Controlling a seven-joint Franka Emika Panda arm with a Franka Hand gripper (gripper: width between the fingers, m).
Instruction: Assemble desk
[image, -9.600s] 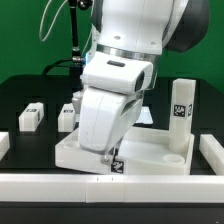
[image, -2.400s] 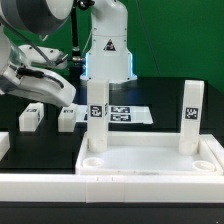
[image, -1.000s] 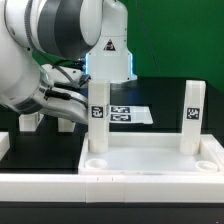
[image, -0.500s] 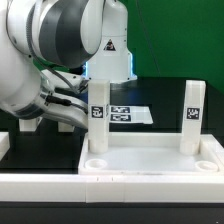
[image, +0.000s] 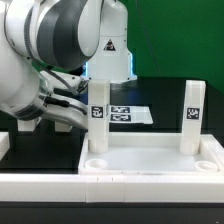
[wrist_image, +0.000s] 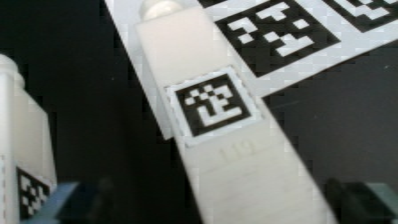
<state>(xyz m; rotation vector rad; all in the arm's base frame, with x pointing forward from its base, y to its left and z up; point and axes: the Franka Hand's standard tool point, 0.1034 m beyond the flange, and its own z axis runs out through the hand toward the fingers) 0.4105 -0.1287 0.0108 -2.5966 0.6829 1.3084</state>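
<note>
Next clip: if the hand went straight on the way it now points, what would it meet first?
Probably the loose leg lying between the open fingers of the hand, with the black table beneath; depth is unclear.

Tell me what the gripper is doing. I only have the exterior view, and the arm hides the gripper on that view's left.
Observer: The gripper is open and straddles a loose leg that lies flat.
Operator: Is it clamped on that leg?
Observer: Not yet. A dark gap shows between one finger and the leg's side.
Operator: Is anything close enough to get in the way?
Observer: A second loose leg lies alongside, outside the jaws.
</note>
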